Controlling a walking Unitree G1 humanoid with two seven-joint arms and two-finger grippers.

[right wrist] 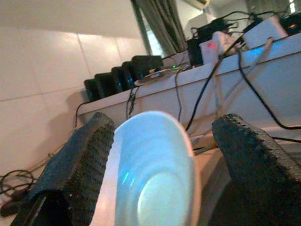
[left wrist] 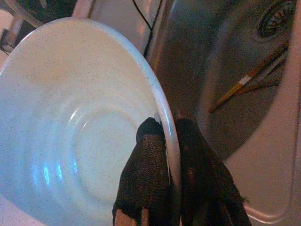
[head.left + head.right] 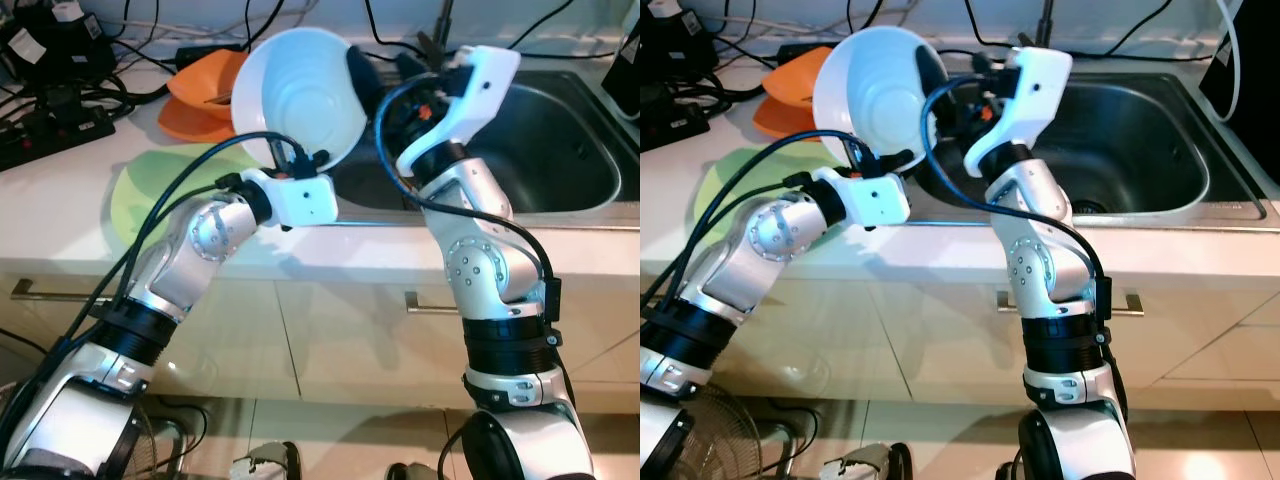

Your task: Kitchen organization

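Left tool (image 2: 170,141) pinches bowl (image 3: 295,95) rim — seemingly.

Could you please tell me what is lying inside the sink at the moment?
In the sink, the left wrist view shows chopsticks lying on the bottom near the drain. The white bowl, pinched by the left gripper, and the right arm cover the sink's left part.

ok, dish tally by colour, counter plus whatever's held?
White: 1, the bowl, rim pinched by the left pincer; right pincer open around it.
Orange: 1, the orange dish on the counter; may be a stack, cannot tell.
Green: 1, the flat plate.
Total: 3
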